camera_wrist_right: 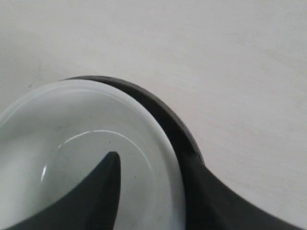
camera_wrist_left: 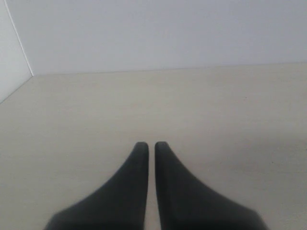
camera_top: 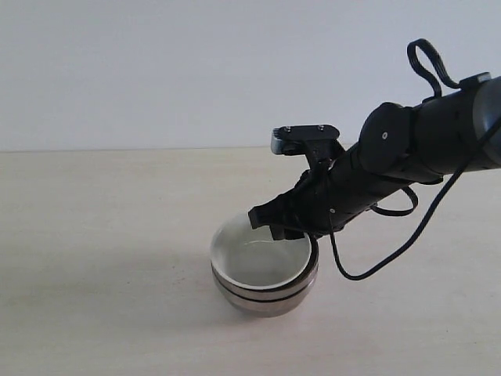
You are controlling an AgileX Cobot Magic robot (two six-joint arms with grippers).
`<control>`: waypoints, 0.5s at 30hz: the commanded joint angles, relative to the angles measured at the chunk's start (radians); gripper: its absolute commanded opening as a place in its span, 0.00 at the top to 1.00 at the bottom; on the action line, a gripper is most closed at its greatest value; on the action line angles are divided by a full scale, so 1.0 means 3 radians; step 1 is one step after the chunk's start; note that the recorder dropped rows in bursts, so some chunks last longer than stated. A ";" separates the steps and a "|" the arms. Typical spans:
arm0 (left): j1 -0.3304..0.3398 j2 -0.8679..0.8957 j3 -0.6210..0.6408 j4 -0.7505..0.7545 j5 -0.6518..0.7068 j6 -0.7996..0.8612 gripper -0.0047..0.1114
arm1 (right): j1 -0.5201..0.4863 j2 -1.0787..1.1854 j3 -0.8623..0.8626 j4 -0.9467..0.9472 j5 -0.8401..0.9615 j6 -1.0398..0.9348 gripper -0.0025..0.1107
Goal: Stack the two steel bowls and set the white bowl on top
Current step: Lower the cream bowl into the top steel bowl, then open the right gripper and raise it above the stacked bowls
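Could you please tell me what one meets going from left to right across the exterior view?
Tabletop → stacked steel bowls with the white bowl nested on top → right arm reaching in from the right edge.

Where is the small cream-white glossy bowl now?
In the exterior view, the white bowl sits near the centre of the table, nested in the stacked shiny steel bowls, with the right gripper straddling its rim.
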 commanded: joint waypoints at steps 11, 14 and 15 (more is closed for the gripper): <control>0.0002 -0.0010 0.0012 -0.0009 0.0002 -0.0038 0.92 | 0.0005 -0.0232 -0.0012 -0.0016 -0.0169 -0.0197 0.64; 0.0002 -0.0010 0.0012 -0.0009 0.0002 -0.0038 0.92 | 0.0005 -0.0267 -0.0012 -0.0016 -0.0177 -0.0197 0.64; 0.0002 -0.0010 0.0012 -0.0009 0.0002 -0.0038 0.92 | 0.0005 -0.0285 -0.0012 -0.0010 -0.0177 -0.0197 0.64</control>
